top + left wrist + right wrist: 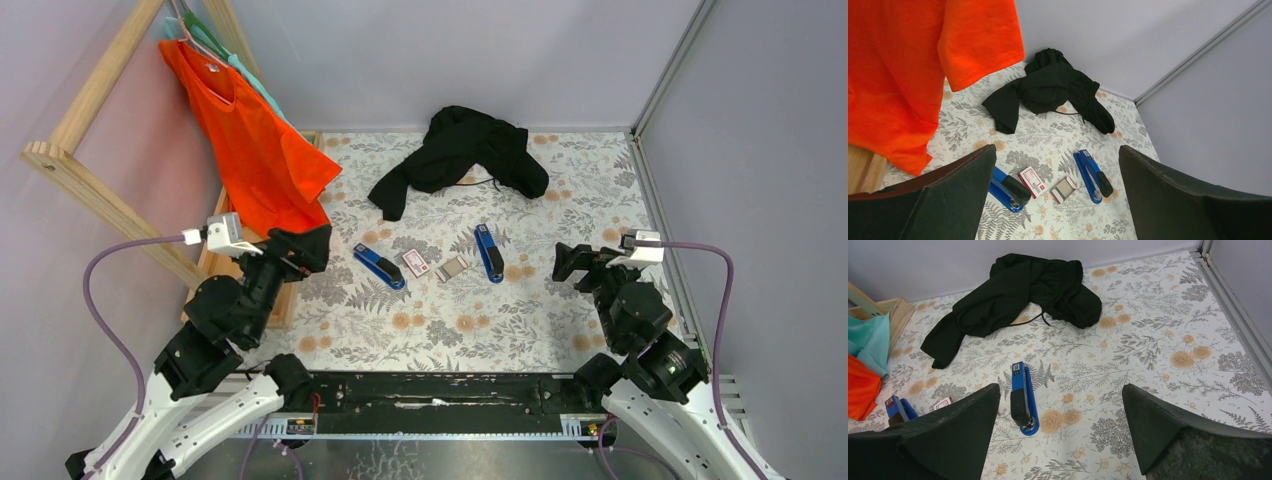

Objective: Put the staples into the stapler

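Two blue staplers with black tops lie on the floral table: one on the left [379, 266] [1008, 190] and one on the right [489, 253] [1093, 175] [1022, 397]. Between them lie the white-and-red staples box [415, 263] [1032, 182] and its small grey-silver tray [452, 268] [1065, 188]. My left gripper [300, 248] [1056, 150] is open and empty, above the table to the left of the left stapler. My right gripper [570, 262] [1060, 387] is open and empty, to the right of the right stapler.
A crumpled black garment [460, 150] lies at the back centre. An orange shirt [250, 140] hangs from a wooden rack [90, 170] at the left, close to my left arm. Walls and a metal rail [655, 200] bound the table on the right.
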### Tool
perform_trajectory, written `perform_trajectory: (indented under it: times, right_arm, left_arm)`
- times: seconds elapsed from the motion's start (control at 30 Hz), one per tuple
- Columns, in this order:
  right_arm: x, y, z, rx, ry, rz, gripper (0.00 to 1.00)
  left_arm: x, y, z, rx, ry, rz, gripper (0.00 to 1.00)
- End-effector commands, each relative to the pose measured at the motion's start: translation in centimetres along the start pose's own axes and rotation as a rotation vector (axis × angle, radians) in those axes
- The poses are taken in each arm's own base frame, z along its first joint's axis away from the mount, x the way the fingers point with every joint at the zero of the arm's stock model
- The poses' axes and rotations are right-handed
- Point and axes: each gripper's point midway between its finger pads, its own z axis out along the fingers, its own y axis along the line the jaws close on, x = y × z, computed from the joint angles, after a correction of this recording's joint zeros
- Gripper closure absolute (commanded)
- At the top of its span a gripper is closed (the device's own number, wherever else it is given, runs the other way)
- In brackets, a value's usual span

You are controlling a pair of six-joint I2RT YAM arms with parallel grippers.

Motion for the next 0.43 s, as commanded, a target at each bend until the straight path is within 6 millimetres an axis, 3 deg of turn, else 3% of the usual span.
perform_trajectory:
  times: [0.0,0.4]
  right_arm:
    - [-1.88,-0.44,0.03,0.032,-0.078,0.049,0.01]
    - [-1.72,-0.38,0.32,0.042,-0.06,0.034,0.01]
  left_arm:
    - [-0.54,1.61,-0.32,-0.062,-0.042,0.004,0.0]
    - [-0.44,1.38,-0.65,-0.038,-0.035,-0.002,0.0]
